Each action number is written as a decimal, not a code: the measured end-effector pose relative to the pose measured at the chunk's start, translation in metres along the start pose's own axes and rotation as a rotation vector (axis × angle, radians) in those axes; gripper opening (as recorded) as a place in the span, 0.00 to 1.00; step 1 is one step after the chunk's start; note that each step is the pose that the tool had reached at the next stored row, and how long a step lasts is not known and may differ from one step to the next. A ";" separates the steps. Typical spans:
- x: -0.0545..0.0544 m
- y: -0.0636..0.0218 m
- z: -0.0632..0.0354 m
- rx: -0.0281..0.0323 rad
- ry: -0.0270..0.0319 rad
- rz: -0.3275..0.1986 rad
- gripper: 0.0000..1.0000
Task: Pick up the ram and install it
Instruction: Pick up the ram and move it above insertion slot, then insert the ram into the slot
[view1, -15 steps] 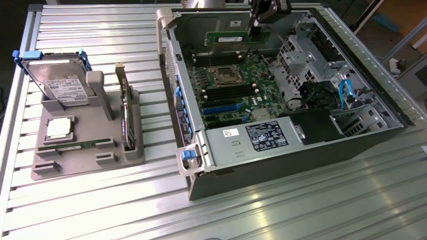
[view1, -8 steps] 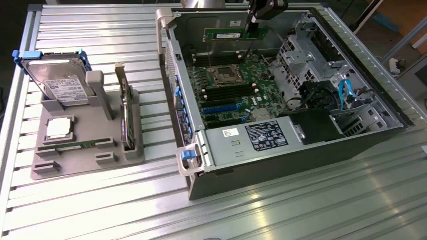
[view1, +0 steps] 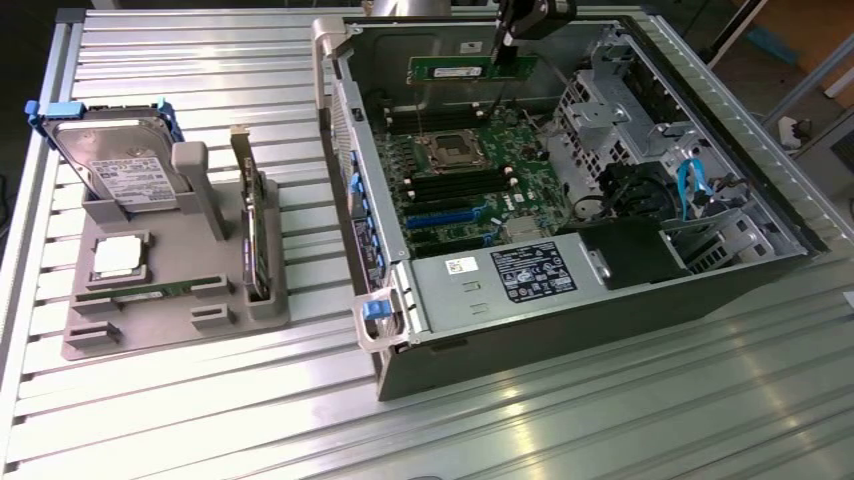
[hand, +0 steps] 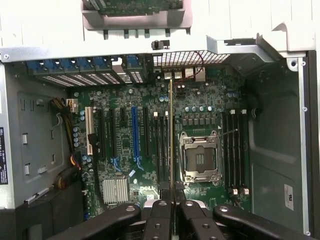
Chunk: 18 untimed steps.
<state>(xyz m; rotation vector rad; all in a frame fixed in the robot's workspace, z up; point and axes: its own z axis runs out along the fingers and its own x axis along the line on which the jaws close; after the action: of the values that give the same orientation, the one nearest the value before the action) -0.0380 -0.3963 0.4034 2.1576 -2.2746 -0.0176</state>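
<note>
Hanging over the open computer case (view1: 350, 120), the gripper (view1: 513, 58) pinches the ram (view1: 461, 68), its jaws pressed tight on the thin green board near the exterior view's right end. The stick is level, clear of the grey steel walls, with free air on all sides. Seen edge-on from the wrist, it is a narrow line above the motherboard (hand: 150, 177), between the long black memory slots (hand: 161, 145) and the square metal CPU socket (hand: 200, 157).

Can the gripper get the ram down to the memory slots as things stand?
Probably yes: the gripper, shut on the ram, hangs over the open case; nothing visible covers the memory slots.
</note>
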 end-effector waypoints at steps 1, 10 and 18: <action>0.000 0.0000 0.0000 0.0004 0.0000 0.000 0.12; 0.000 0.0000 0.0001 0.0027 -0.0001 -0.003 0.12; 0.000 0.0000 0.0001 0.0027 -0.0001 -0.003 0.12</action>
<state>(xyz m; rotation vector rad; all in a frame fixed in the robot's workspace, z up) -0.0380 -0.3964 0.4033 2.1618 -2.2733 -0.0147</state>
